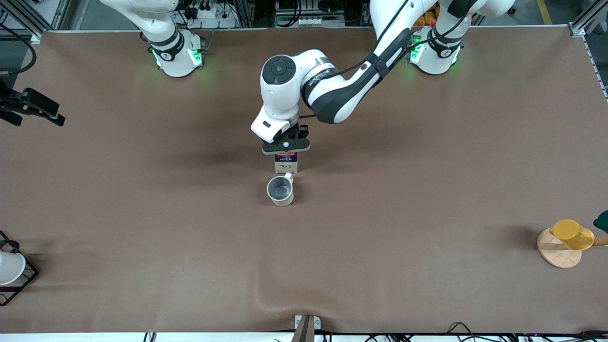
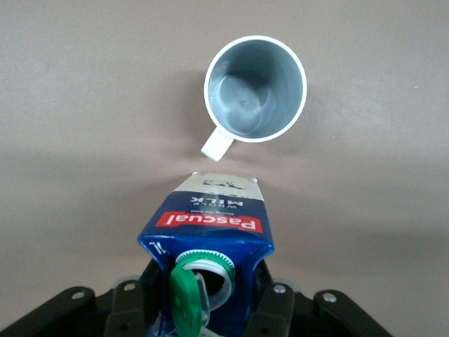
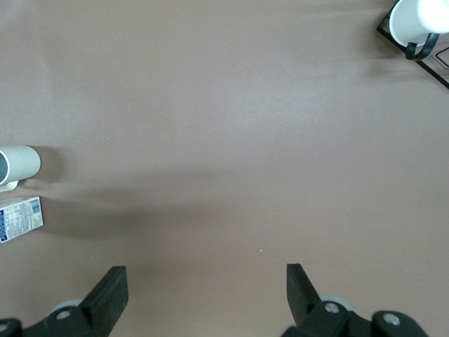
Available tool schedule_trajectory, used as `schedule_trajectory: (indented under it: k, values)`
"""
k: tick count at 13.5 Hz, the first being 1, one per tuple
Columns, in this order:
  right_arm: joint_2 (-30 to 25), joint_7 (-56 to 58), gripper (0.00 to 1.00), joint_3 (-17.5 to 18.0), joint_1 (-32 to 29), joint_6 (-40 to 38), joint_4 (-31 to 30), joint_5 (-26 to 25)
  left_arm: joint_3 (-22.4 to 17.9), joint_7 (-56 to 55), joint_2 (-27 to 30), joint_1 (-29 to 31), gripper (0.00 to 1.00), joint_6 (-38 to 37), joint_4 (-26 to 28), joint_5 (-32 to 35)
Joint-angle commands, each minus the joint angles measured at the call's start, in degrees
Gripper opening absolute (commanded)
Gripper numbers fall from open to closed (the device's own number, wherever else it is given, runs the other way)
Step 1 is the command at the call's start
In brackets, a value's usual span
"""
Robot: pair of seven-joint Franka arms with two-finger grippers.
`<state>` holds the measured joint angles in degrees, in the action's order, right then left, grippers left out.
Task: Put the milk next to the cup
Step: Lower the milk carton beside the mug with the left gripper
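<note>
The milk is a dark-blue carton with a red band and white lower part. It stands upright at the table's middle, just farther from the front camera than the cup. The cup is an off-white mug with a grey inside, and its handle points toward the carton. My left gripper is shut on the milk's top. In the left wrist view the fingers flank the carton, its green cap is flipped open, and the cup lies just past it. My right gripper is open and empty, high over bare table.
A yellow cup on a round wooden base stands near the left arm's end of the table. A white cup in a black wire rack sits at the right arm's end. My black right gripper juts in over that end.
</note>
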<state>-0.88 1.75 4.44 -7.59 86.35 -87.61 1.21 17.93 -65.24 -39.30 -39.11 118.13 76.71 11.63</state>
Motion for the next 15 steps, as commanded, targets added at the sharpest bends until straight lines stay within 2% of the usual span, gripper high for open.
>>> schedule_trajectory:
  k: [1,2,7,11,13,15]
  values:
    - [-1.3,0.8,1.0,1.1,-1.3,0.5,-1.1,0.6,-0.5,0.6,-1.7,-0.6,0.6,2.0,-1.3,1.4]
    - [-1.2,1.6,1.0,0.8,-1.7,0.4,-1.1,0.7,-0.5,0.6,-1.8,-0.6,1.0,2.2,-1.3,1.4]
    - [-0.7,3.2,1.0,0.7,-3.7,0.6,-0.8,0.7,-0.3,0.1,0.4,-0.7,1.0,1.5,-1.3,1.3]
    - [-0.6,2.6,1.0,0.7,-3.3,0.2,-0.8,0.7,-0.3,0.3,8.7,0.9,1.0,-8.3,-1.3,0.6]
    - [-0.4,2.6,1.0,0.8,-3.1,0.2,-0.8,0.6,-0.4,1.3,13.3,5.0,1.0,-12.9,-1.2,1.4]
    - [-0.3,2.6,1.0,0.8,-3.1,0.1,-0.8,0.7,0.0,8.2,18.4,11.0,1.0,-17.5,-0.9,0.5]
